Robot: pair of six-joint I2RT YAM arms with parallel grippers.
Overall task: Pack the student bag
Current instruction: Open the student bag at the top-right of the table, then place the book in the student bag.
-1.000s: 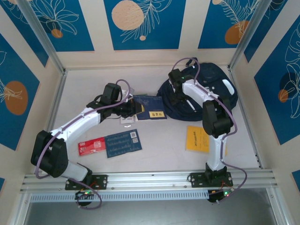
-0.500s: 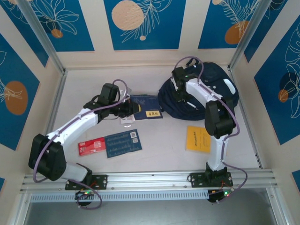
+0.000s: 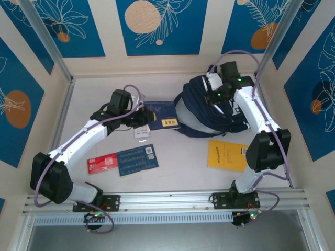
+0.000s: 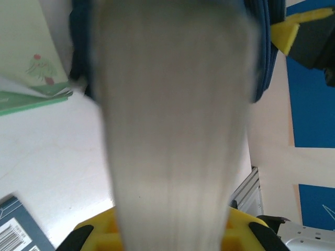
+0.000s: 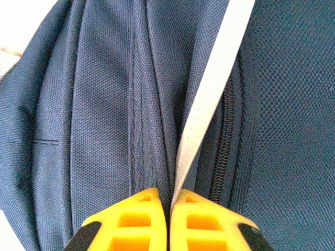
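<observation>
The bag (image 3: pixel 196 119) is seen slumped at the far right of the table (image 3: pixel 178 175), and the right pincer (image 3: pixel 212 98) is set on its upper part from the far side. In the right wrist view that pincer (image 5: pixel 168 201) is clenched: its yellow fingers (image 5: pixel 136 219) are pressed together on a ridge of the bag's (image 5: pixel 94 104) navy fabric. A white stripe (image 5: pixel 209 99) is drawn down into the nip, and a black zip (image 5: pixel 225 136) runs just beside the tips, with mesh (image 5: pixel 285 130) beyond it. The left pincer (image 3: pixel 146 119) is placed left of the bag and is closed on the edge of a navy book (image 3: pixel 163 117), which reaches from its tips toward the bag. Whether the book and the bag touch cannot be told. In the left wrist view the left pincer (image 4: pixel 172 232) is shown gripping the book (image 4: pixel 172 130) by its pale page block, which is blurred and stretches straight ahead from between the yellow fingers (image 4: pixel 99 235). A green-and-white paper (image 4: pixel 31 89) is seen on the table off to one side of the tips. A white slip (image 3: pixel 141 133) lies just beside the left pincer, on its near side. A blue booklet (image 3: pixel 137 159) and a red card (image 3: pixel 102 162) are laid side by side nearer the bases, apart from that pincer. A yellow folder (image 3: pixel 227 155) is found well apart from the right pincer, on its near side, close to the right arm's elbow.
</observation>
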